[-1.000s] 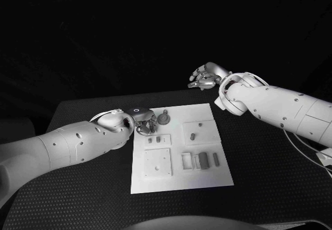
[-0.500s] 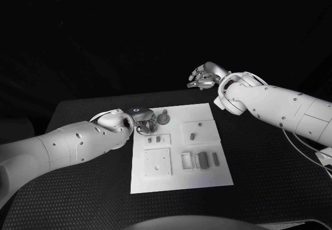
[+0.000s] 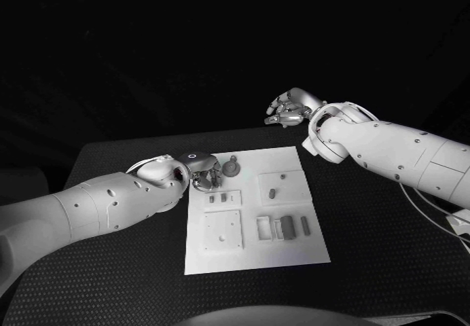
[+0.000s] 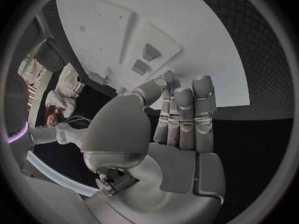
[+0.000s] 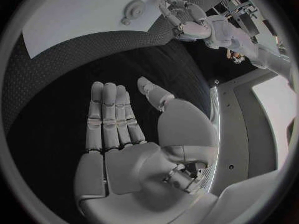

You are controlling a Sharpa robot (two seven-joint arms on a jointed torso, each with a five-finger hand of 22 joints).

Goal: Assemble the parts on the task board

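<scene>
The task board [image 3: 257, 207], a flat white rectangular plate, lies mid-table on the black textured table [image 3: 117, 272]; small grey parts [image 3: 287, 227] sit in its recesses. The left hand [image 3: 204, 178] rests at the board's far-left edge, fingers curled, grasping a small part. The right hand [image 3: 287, 109] hangs beyond the table's far edge, released and empty; no legible markings.

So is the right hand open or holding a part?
Open. The right hand holds nothing: in its wrist view the fingers lie straight and the palm is bare, raised beyond the task board.
</scene>
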